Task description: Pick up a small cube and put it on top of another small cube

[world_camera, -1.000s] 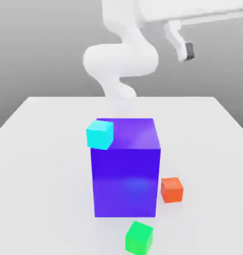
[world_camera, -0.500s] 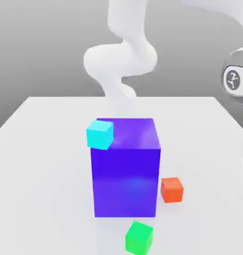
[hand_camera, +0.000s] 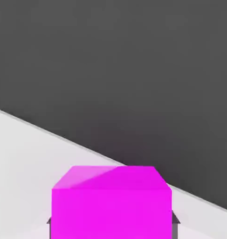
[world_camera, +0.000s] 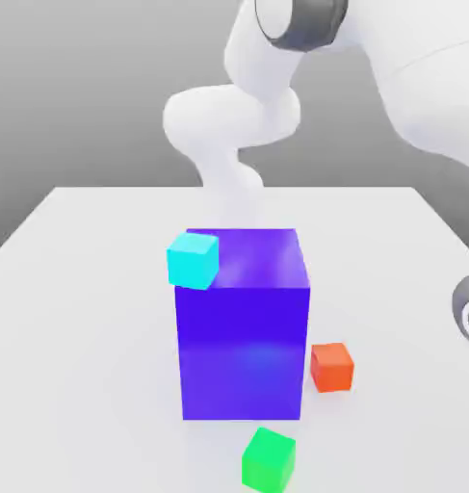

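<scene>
Pincer (hand_camera: pixel 110 223) closed onto magenta-pink cube (hand_camera: pixel 111 205), dark fingertips (hand_camera: pixel 175 219) just visible at its sides; cube at counter (hand_camera: pixel 22 158) edge, seemingly not lifted yet. Lift straight up, keep grip square, carry over green cube (world_camera: pixel 269 459) in front of big blue-purple cube (world_camera: pixel 243 323), lower centred, then release. Versus a second ago: arm swung down toward exterior view's right, open fingers no longer up top; other cubes unmoved

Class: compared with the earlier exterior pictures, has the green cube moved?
No. The green cube sits at the same spot in front of the big blue cube, below and left of the orange cube.
</scene>
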Controlling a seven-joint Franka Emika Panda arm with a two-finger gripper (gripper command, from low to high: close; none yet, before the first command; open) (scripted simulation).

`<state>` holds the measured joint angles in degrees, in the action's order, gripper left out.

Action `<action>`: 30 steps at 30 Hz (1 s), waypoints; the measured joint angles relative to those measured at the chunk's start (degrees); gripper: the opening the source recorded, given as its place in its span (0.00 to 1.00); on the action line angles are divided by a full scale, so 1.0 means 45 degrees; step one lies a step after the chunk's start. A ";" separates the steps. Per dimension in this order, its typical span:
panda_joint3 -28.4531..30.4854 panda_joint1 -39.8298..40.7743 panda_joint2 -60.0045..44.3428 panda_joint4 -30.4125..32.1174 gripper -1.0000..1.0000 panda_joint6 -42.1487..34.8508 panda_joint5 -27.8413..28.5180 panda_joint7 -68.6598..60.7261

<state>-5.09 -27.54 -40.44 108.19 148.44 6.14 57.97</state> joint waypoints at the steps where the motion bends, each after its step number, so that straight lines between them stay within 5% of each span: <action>1: -0.0009 0.0001 0.0141 0.0036 0.00 -0.0108 -0.0017 -0.0012; 5: -0.0125 0.0219 0.1666 0.0550 0.00 -0.1121 -0.0269 -0.0208; 20: 0.1827 0.3838 0.7262 0.7281 0.00 0.0047 -0.1573 -0.2810; 25: 0.1881 0.4119 0.5837 0.7666 0.00 0.1866 -0.1852 -0.3148; 26: 0.1856 0.4142 0.5546 0.7658 1.00 0.2148 -0.1896 -0.3181; 30: 0.1856 0.4142 0.5546 0.7658 1.00 0.2148 -0.1896 -0.3181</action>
<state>3.26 -8.90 -15.49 142.66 158.10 -2.40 43.66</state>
